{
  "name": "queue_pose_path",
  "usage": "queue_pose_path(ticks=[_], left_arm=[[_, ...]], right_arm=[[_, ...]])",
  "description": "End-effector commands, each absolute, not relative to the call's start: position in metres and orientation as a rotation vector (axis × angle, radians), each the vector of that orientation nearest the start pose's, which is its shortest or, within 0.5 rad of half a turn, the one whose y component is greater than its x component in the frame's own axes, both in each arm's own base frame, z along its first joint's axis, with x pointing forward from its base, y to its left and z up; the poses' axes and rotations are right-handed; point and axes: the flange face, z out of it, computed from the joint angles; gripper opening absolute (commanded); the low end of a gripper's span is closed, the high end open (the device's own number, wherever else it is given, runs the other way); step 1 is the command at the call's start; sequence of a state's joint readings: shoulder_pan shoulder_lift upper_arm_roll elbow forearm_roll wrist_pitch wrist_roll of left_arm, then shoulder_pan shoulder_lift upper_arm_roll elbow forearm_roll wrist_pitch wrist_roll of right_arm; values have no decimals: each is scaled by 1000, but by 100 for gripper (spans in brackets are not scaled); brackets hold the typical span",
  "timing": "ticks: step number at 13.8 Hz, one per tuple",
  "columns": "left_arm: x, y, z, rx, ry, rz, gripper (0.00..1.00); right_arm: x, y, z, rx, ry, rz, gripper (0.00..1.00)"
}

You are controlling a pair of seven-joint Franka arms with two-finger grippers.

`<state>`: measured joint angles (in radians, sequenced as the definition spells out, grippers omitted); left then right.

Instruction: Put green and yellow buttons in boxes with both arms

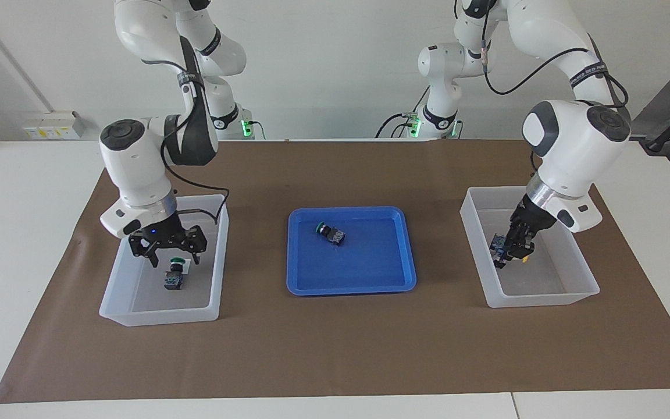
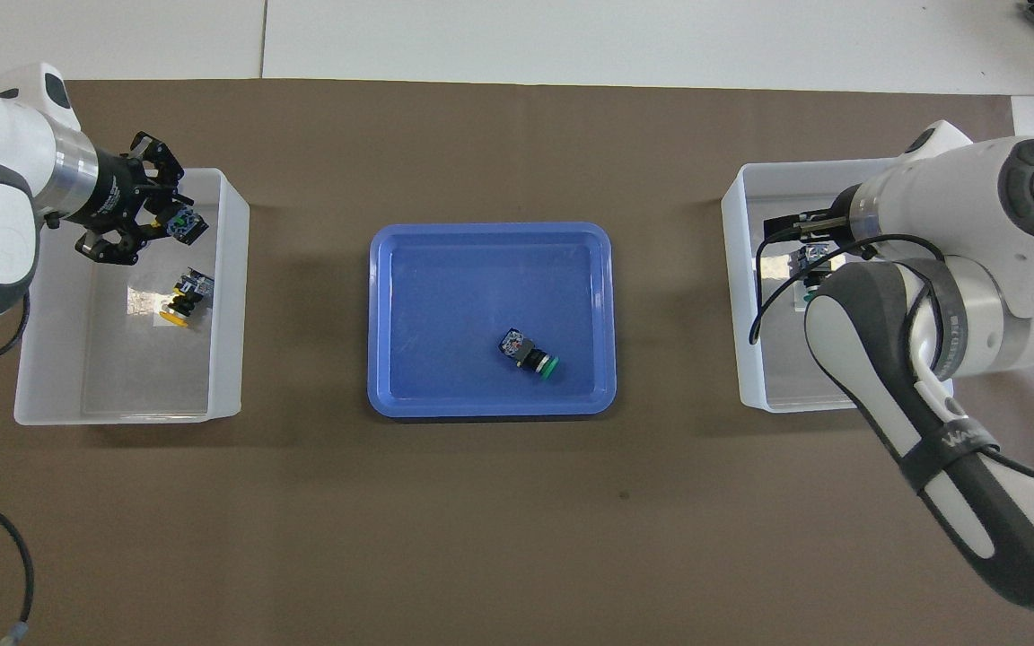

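My right gripper (image 1: 173, 251) is open, well above a green button (image 1: 173, 277) that lies in the box (image 1: 137, 317) at the right arm's end. In the overhead view the right arm covers most of this box (image 2: 732, 296). My left gripper (image 1: 506, 251) is shut on a yellow button (image 1: 499, 245) and holds it above the other box (image 1: 544, 299). The overhead view shows this gripper (image 2: 178, 222), its button (image 2: 185, 224), and a second yellow button (image 2: 183, 301) lying on that box's floor (image 2: 230, 359). Another green button (image 1: 330, 233) lies in the blue tray (image 1: 312, 285).
The blue tray (image 2: 391, 386) sits mid-table between the two boxes, with the green button (image 2: 530, 354) lying on its side in it. A brown mat (image 1: 335, 349) covers the table under everything.
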<state>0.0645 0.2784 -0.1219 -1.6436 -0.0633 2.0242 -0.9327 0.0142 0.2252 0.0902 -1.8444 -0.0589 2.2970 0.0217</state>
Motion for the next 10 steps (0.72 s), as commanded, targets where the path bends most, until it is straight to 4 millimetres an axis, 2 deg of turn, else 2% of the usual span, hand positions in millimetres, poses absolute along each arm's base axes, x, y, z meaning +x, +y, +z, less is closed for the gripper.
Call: queue_pose_path(ticks=[1, 2, 4, 5, 6, 8, 10], left_arm=[[641, 12, 461, -3089, -957, -39, 0], [634, 29, 457, -3133, -770, -38, 0], [616, 59, 436, -3181, -461, -49, 0], [605, 66, 422, -3183, -393, -88, 0], [595, 69, 407, -3180, -369, -116, 0], [582, 77, 384, -3182, -265, -127, 0], [580, 88, 370, -3183, -172, -146, 0]], right_arm=[[628, 130, 433, -3076, -280, -352, 100], [622, 155, 434, -3056, -320, -345, 100], [607, 215, 428, -2979, -389, -318, 100], [597, 246, 428, -2959, -446, -319, 100], [592, 271, 418, -2950, -471, -316, 100], [592, 292, 396, -2930, -475, -334, 100], [585, 313, 375, -2911, -508, -329, 100]])
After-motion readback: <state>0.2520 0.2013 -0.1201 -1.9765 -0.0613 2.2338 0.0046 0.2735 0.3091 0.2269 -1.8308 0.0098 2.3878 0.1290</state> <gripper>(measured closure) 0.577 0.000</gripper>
